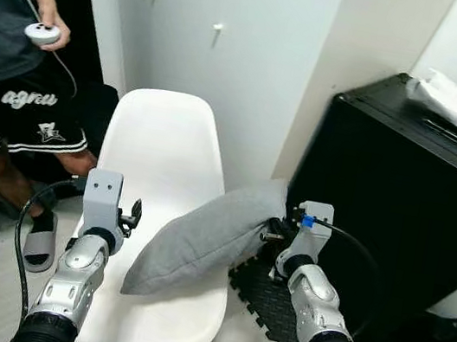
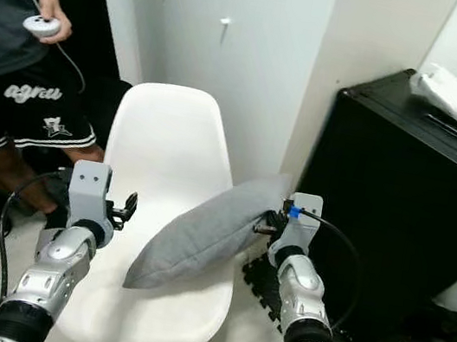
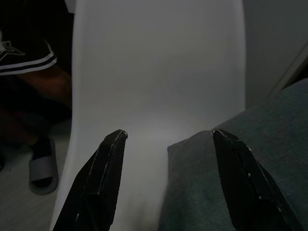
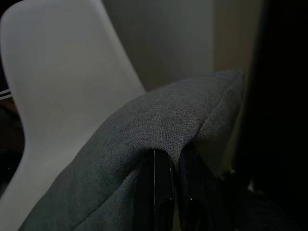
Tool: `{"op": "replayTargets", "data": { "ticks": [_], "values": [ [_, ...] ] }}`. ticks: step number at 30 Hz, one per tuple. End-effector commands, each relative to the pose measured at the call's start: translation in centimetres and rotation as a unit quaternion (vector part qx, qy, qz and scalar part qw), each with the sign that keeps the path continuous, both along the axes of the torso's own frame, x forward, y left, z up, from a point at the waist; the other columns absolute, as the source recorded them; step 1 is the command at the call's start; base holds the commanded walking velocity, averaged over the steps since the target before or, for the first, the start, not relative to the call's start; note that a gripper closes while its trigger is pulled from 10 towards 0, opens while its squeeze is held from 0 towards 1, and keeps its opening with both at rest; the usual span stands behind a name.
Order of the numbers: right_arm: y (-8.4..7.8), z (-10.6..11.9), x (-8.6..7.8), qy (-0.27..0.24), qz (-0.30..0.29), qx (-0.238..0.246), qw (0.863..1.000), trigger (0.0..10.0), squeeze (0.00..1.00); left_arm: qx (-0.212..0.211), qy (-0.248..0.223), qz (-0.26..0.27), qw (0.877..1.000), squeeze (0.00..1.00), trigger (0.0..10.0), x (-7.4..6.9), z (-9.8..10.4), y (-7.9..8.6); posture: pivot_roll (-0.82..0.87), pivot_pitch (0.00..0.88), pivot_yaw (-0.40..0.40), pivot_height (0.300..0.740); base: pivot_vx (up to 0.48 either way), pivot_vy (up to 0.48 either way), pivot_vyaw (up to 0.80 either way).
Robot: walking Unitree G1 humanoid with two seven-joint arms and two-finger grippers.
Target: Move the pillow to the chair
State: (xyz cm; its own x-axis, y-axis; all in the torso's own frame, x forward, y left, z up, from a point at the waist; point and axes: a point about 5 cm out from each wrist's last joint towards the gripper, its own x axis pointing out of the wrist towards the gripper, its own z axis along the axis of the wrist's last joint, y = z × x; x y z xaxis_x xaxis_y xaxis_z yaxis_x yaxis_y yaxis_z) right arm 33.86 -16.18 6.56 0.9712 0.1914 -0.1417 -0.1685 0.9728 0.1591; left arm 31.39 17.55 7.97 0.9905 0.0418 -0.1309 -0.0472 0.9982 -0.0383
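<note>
Right gripper [image 4: 172, 192] pinches pillow [image 1: 200, 236] edge btwn fingers, beside chair [image 1: 161, 151].

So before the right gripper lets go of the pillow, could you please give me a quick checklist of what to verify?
1. Right gripper pinching the pillow edge: ok, fingers shut on the fabric.
2. Pillow's lower end on the chair seat: ok.
3. Pillow fully over the seat: not ok, its upper end overhangs the seat edge toward the black cabinet.
4. Left gripper clear of the pillow: ok, open, with the pillow beside its fingers, ungripped.
5. Person clear of the chair: ok, standing beside it.
6. Pillow staying put once released: cannot tell.
</note>
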Motion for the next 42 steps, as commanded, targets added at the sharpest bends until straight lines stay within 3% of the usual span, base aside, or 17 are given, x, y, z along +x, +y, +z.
{"op": "replayTargets", "data": {
  "ticks": [1,19,42],
  "values": [
    [0.1,-0.2,0.1,0.014,0.001,-0.014,1.000,10.0,0.00,0.002,0.018,0.008,1.000,0.00,10.0,-0.2,-0.6,0.3,0.01,0.033,-0.024,0.740,0.000,0.000,0.00],
    [-0.3,-3.2,-1.9,0.070,-0.008,-0.052,0.996,10.0,0.00,0.018,0.053,0.017,0.998,0.00,10.0,-1.2,-2.4,0.6,0.01,0.041,-0.029,0.740,0.000,0.000,0.00],
    [0.5,-3.7,-2.3,0.072,-0.014,-0.044,0.996,10.0,0.00,0.020,0.060,0.017,0.998,0.00,10.0,-1.8,-3.0,0.5,0.01,0.048,-0.023,0.740,0.000,0.000,0.00]
  ]
}}
